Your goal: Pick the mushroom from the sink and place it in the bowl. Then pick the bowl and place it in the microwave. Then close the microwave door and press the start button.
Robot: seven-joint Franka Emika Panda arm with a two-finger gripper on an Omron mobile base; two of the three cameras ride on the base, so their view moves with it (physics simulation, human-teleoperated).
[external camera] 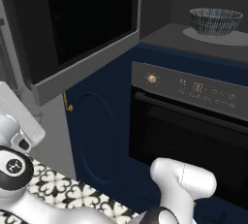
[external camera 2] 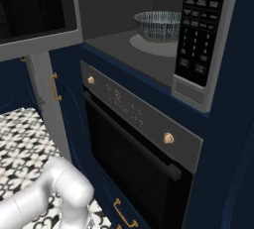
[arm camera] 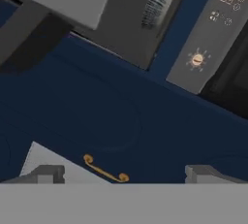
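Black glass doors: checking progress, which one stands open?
The microwave door, swung out at upper left; the oven door beneath the knob panel is shut.

A kitchen: built-in oven under an open microwave, navy cabinets, patterned floor tiles.

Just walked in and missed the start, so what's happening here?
The bowl already sits on the turntable inside the microwave, above the oven. The microwave door hangs wide open. The gripper is open, holds nothing, and faces the blue cabinet below the door. Closing the door and pressing start remain.
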